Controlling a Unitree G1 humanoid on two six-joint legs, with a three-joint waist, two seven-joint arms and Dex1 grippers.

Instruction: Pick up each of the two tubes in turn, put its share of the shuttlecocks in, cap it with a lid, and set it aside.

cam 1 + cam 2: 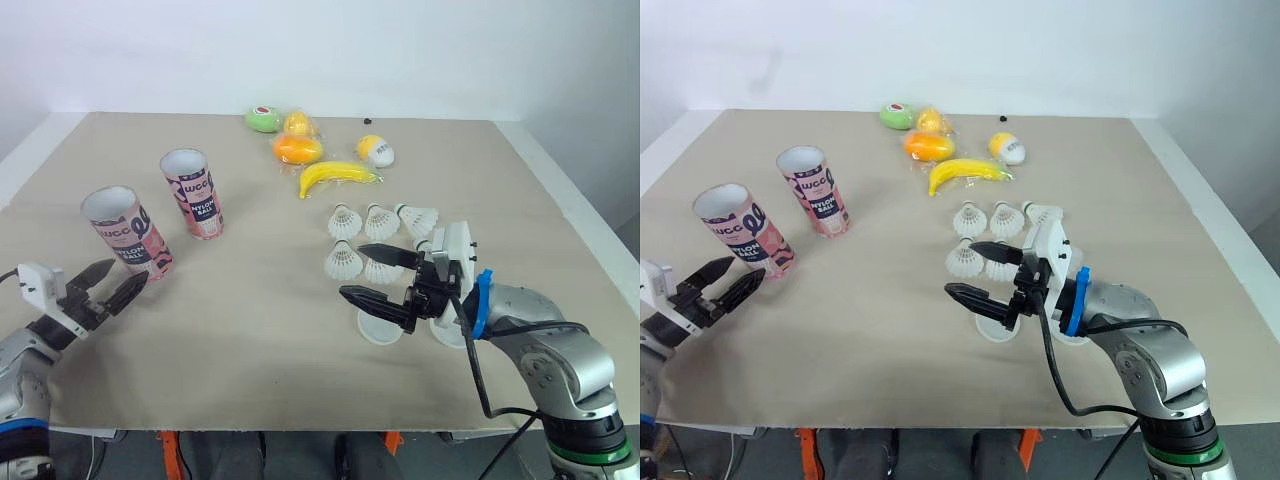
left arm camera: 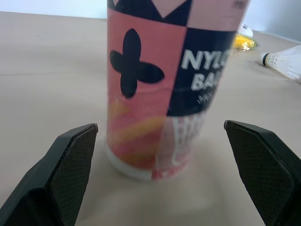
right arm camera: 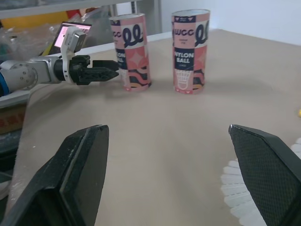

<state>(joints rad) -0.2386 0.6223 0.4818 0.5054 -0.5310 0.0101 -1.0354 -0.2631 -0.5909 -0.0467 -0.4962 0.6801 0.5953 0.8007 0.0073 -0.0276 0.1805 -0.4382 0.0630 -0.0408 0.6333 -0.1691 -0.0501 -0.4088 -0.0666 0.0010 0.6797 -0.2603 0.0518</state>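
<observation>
Nearer tube (image 1: 128, 233) and farther tube (image 1: 193, 193) stand upright, uncapped, near the tabletop's (image 1: 250, 340) left edge. Left gripper (image 1: 125, 277) wide open, empty, just short of nearer tube. Right gripper (image 1: 352, 270) wide open, empty, over lids (image 1: 380, 333) beside shuttlecocks (image 1: 380, 222).

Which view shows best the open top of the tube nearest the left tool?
The left eye view: the tube stands whole, its open mouth seen from above. The right eye view shows the same. The left wrist view shows its lower body; the right wrist view, its side.
</observation>
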